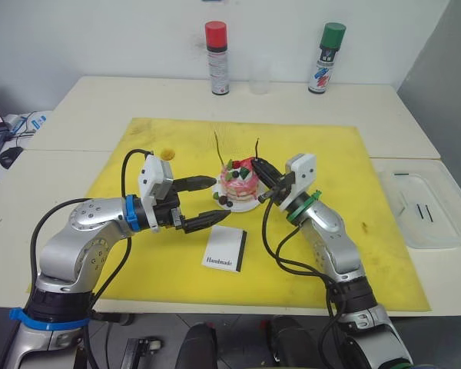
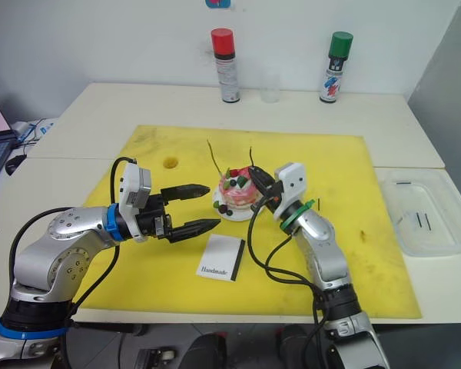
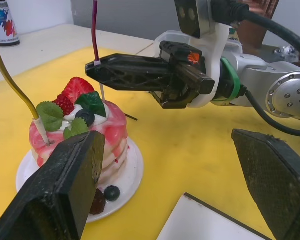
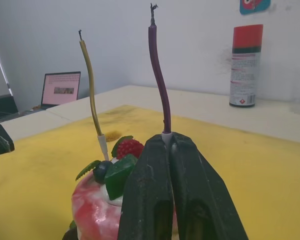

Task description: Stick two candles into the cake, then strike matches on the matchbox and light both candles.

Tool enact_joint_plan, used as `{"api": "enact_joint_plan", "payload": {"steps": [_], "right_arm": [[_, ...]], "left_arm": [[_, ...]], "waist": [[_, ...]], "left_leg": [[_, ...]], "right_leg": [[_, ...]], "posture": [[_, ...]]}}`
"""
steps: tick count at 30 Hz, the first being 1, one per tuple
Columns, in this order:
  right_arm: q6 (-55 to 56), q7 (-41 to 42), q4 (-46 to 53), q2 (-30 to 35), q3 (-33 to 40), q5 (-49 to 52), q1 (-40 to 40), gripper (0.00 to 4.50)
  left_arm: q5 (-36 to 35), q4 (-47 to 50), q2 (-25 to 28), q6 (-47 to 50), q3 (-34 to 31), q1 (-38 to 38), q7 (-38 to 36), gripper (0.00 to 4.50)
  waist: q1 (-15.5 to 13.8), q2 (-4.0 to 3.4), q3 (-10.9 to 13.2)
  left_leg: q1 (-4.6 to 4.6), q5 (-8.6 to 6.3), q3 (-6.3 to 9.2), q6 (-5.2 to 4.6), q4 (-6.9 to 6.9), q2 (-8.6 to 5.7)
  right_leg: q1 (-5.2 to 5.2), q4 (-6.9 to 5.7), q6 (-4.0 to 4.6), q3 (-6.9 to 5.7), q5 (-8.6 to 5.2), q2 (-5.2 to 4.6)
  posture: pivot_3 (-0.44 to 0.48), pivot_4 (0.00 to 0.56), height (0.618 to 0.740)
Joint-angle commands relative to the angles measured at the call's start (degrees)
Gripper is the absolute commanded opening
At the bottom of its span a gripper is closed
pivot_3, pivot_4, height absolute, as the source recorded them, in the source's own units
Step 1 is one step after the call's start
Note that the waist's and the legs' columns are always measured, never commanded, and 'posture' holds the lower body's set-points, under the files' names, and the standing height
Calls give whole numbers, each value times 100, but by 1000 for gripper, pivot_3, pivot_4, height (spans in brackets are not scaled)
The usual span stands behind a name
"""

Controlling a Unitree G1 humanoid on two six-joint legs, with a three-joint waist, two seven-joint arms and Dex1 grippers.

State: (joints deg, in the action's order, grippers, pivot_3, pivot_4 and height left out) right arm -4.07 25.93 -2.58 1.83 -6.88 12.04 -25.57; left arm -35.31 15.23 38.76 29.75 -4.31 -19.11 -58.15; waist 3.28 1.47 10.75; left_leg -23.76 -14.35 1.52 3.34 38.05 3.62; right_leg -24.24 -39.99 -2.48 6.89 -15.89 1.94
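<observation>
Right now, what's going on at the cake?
The right gripper is shut on the dark reddish candle near its base, seating it in the cake. The yellowish candle already stands in the cake. The left gripper hangs open beside the plate. The matchbox lies untouched on the yellow mat.

Cream tables [image 1: 84,115] stand against a white wall [image 1: 100,38].

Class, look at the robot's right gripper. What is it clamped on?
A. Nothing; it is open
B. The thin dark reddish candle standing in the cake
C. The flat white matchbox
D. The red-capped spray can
B: the right gripper is shut on the thin dark reddish candle just above the small pink-and-white cake.
</observation>
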Motion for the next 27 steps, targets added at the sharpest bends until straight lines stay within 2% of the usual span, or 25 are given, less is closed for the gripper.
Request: {"api": "enact_joint_plan", "payload": {"steps": [1,27], "right_arm": [[104,0,311,-28,-74,-22,-13,42],[723,-270,-213,-151,-190,-419,101,42]], "left_arm": [[-1,130,36,-76,-20,-27,-32,4500],[39,51,-12,-122,31,-43,-140,4500]], "waist": [[0,0,0],[0,0,0]], "left_leg": [[0,0,0,0,0,0],[0,0,0,0,0,0]], "right_leg": [[0,0,0,0,0,0],[0,0,0,0,0,0]], "posture": [[0,150,704],[0,150,704]]}}
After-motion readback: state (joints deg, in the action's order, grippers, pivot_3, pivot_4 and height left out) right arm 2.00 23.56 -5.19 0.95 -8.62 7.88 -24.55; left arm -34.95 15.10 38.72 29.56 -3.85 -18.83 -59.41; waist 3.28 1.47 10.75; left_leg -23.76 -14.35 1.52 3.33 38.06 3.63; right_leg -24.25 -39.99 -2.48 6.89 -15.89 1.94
